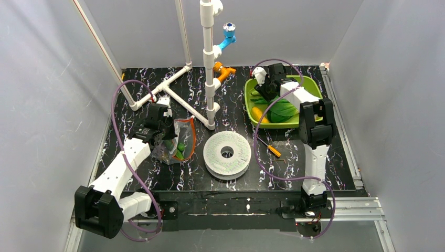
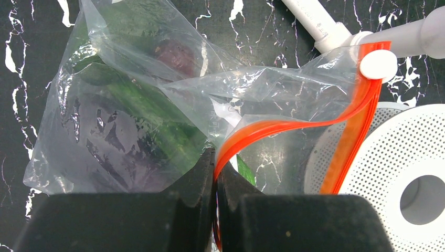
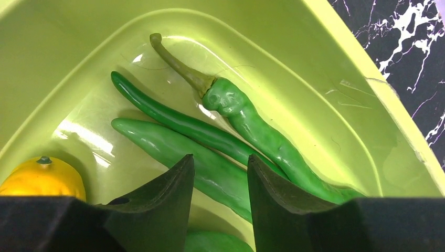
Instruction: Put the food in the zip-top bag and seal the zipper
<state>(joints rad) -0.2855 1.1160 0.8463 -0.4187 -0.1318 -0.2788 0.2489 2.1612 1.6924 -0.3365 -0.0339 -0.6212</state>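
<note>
Green peppers (image 3: 210, 142): three, lying side by side on the floor of the lime-green tray (image 3: 336, 58), at the far right of the table (image 1: 236, 113). In the right wrist view their long axes run diagonally, upper left to lower right. The palest passes directly under the gap of your right end effector (image 3: 220, 160). That end effector is released, fingers parted, nothing held. A lemon (image 3: 44, 178) sits off to one side.

The right arm is plainly the nearer. Judgement: the fingers would meet the pepper obliquely, so allow for some roll.

Zip-top bag (image 2: 131, 115): on the table's left side, mouth open, a dark red plum (image 2: 176, 55) inside. Your left end effector (image 2: 215, 160) is clenched on the zipper (image 2: 273, 128), well apart from the tray.
</note>
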